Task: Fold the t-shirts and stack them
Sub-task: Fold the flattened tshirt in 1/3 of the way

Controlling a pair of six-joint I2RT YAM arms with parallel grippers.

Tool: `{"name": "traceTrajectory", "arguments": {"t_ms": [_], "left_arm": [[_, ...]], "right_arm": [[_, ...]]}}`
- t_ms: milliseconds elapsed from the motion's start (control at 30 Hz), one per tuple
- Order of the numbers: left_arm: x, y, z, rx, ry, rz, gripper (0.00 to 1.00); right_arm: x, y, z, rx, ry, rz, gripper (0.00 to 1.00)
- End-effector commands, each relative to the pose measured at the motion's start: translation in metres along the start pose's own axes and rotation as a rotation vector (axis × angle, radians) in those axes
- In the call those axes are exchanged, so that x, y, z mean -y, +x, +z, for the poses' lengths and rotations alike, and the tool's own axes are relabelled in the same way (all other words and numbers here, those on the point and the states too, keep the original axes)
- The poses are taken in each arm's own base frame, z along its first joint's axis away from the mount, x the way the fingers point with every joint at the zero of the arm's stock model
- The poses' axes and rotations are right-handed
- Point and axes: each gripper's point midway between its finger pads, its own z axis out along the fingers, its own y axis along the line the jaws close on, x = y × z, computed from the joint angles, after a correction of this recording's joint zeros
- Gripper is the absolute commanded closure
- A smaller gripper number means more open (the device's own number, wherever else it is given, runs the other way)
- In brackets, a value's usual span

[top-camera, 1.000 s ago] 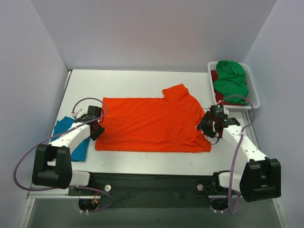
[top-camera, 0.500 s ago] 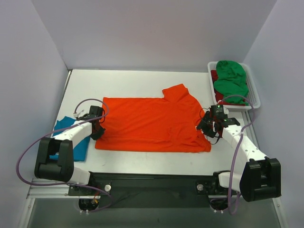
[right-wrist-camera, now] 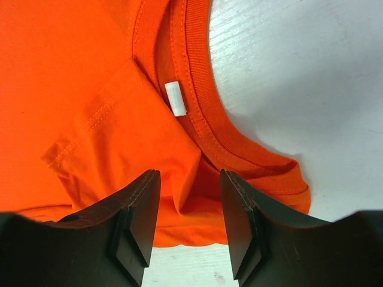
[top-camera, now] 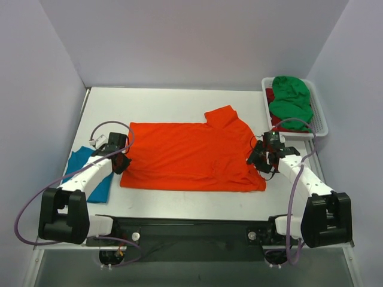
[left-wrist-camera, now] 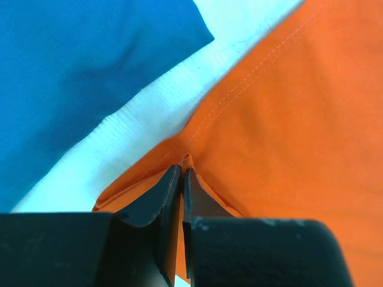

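Since the earlier frame, the left arm's upper link had swung out toward the left edge of the surface (top-camera: 179, 104), while its claw stayed at the same hem. The right arm had drawn slightly inward.

At the near left edge lay the teal t-shirt (top-camera: 103, 186), partly under the left arm. Just beside it, the left claw (left-wrist-camera: 181, 174) was pressed together, pinching a small raised fold of the orange t-shirt (top-camera: 191, 155) at its left hem; bare surface showed between the teal and orange cloth.

The orange t-shirt lay spread flat across the middle of the surface, one sleeve poking toward the far edge.

At its right end, the right claw (right-wrist-camera: 188, 174) stood partly open, low over the cloth beside the collar (right-wrist-camera: 200, 89), where a small white label (right-wrist-camera: 175, 98) showed. Whether its tips touched the cloth could not be told.

In the far right corner sat the white basket (top-camera: 320, 119), holding the green t-shirt (top-camera: 291, 98) heaped over the dark red t-shirt (top-camera: 270, 95).
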Motion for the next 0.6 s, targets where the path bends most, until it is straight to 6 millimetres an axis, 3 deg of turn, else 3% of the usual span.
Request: {"name": "traceTrajectory", "arguments": {"t_ms": [0, 567], "left_arm": [[0.003, -0.005, -0.01, 0.022, 0.042, 0.009, 0.92], [0.004, -0.003, -0.007, 0.026, 0.058, 0.015, 0.92]], "right_arm": [[-0.009, -0.007, -0.001, 0.003, -0.018, -0.07, 0.55], [-0.024, -0.029, 0.032, -0.023, 0.063, -0.164, 0.58]]}}
